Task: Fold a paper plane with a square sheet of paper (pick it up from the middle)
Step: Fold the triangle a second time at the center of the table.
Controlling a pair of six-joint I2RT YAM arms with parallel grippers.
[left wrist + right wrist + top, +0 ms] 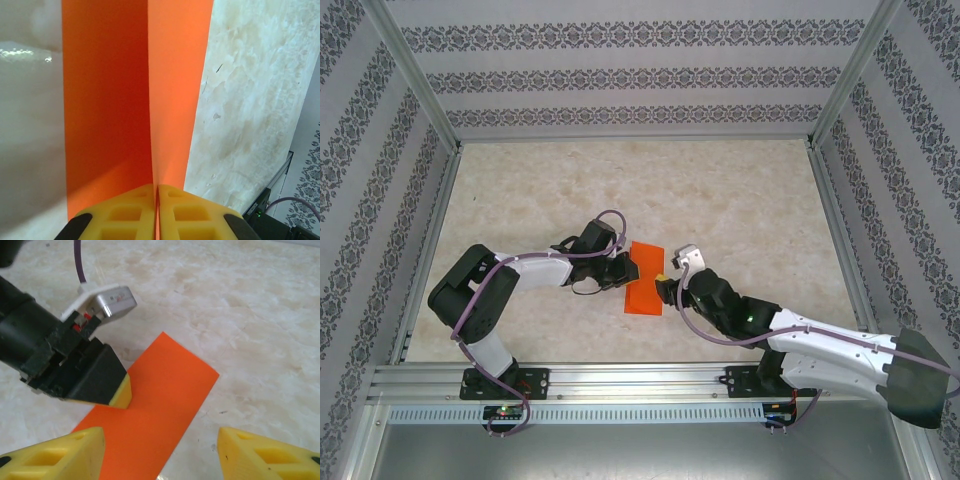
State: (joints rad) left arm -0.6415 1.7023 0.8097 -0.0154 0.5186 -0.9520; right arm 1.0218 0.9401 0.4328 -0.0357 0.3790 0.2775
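Square sheet of paper (645,279), folded into an orange strip, lies mid-table between both grippers on the pale marbled table (740,190), which is walled by patterned panels (620,80). The left gripper (155,189) reaches in low from the left, jaws pinched together on the paper. The right gripper (160,440) hovers by the middle of the strip's right edge, jaws wide, holding nothing.

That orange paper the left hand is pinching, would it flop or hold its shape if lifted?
Probably floppy: the orange paper looks thin and lies mostly flat on the table. The crease running into the left hand may stiffen it somewhat along that line. It likely weighs almost nothing, so a push could slide it on the smooth tabletop.
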